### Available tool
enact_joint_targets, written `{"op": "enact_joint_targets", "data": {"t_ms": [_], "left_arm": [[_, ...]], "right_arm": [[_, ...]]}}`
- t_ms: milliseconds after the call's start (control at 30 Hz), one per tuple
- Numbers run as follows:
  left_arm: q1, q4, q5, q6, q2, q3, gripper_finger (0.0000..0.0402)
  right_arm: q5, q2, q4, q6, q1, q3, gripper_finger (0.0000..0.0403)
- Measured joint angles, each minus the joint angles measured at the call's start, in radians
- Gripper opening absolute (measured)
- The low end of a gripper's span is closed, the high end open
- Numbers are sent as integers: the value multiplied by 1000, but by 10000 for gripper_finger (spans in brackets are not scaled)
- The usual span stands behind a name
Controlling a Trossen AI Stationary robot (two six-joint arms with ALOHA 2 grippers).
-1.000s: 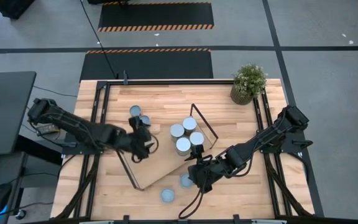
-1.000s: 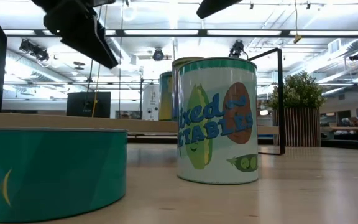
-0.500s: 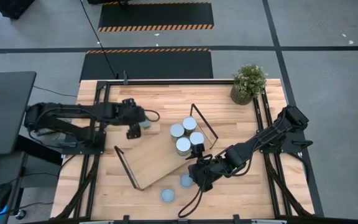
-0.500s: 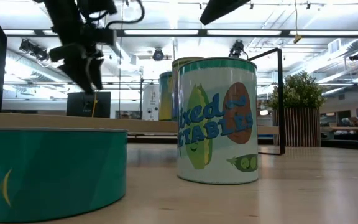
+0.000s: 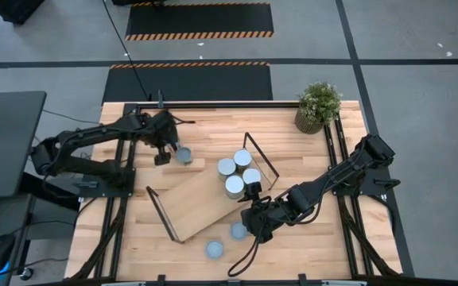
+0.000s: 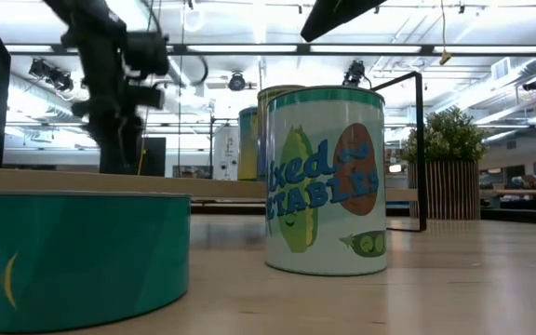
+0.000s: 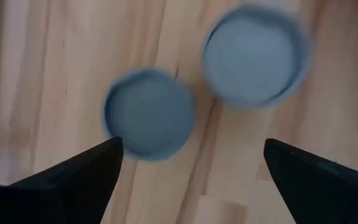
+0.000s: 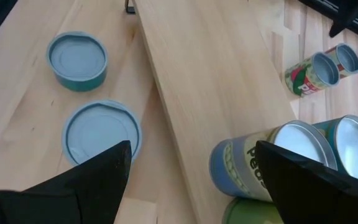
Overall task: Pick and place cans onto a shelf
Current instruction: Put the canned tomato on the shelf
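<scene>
- My left gripper (image 5: 164, 149) hangs over the far-left part of the surface (image 5: 213, 127), jaws spread wide and holding nothing.
- The two loose cans (image 5: 183, 155) lie straight below it, standing upright, so their long axes run up toward the jaws; I judge a plain vertical drop would straddle one.
- The left arm is clearly the nearer one for that pair.
- My right gripper (image 5: 254, 224) hangs at the near end of the shelf (image 5: 197, 202), jaws partly open with nothing between them.
- Four cans (image 5: 234, 186) cluster on the shelf's far end, just beyond that gripper; two flat teal tins (image 5: 214, 249) rest on the surface near it.
- The left wrist view alone shows two separate round tops (image 7: 149, 112), close together but apart; from the high view the arm hides one.
- The right wrist view alone shows two labelled cans standing upright farther off.
- The low view gives labels, a mixed-vegetables can (image 6: 326, 181), but no layout.
</scene>
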Motion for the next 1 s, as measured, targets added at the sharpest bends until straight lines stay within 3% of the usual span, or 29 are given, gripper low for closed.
{"op": "enact_joint_targets", "data": {"t_ms": [467, 1000], "left_arm": [[151, 166, 3, 3, 26, -120, 395], [136, 324, 8, -55, 201, -118, 395]], "right_arm": [[-1, -1, 7, -29, -7, 0, 349], [-2, -1, 11, -32, -7, 0, 349]]}}
